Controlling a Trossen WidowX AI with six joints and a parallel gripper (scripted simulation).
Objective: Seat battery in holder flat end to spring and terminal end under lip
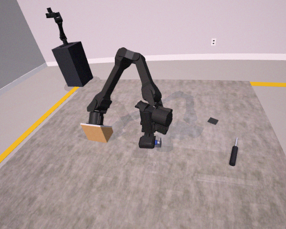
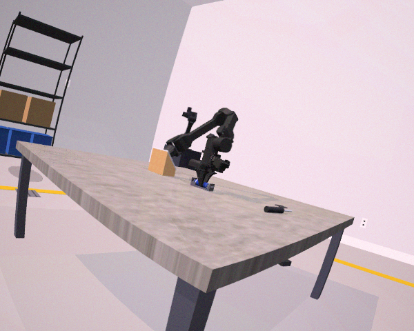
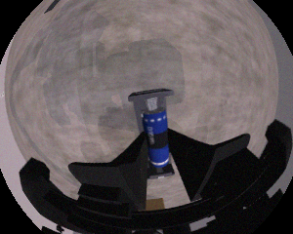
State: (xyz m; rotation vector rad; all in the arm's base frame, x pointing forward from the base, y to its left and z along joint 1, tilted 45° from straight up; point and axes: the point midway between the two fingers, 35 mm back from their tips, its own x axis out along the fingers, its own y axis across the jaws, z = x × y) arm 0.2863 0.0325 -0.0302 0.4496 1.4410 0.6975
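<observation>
The blue battery (image 1: 156,142) (image 2: 197,182) (image 3: 159,154) with a black band lies lengthwise over the dark grey holder (image 1: 160,145) (image 2: 211,187) (image 3: 137,97) on the table. In the wrist view a gap with a light striped part, possibly the spring, shows between the battery's upper end and the holder's far wall. Its other end, with a white ring, is close to the near wall. My gripper (image 2: 201,182) (image 3: 155,133) is shut on the battery's middle from both sides. Fingers hide much of the battery in the top and exterior views, and I cannot tell whether it lies fully down.
A black-handled screwdriver (image 1: 233,155) (image 2: 274,209) and a small dark square (image 1: 212,120) lie on the table (image 1: 94,194) (image 2: 146,214), right of the holder in the top view. An orange-brown block (image 1: 95,133) (image 2: 159,162) stands at the arm's base.
</observation>
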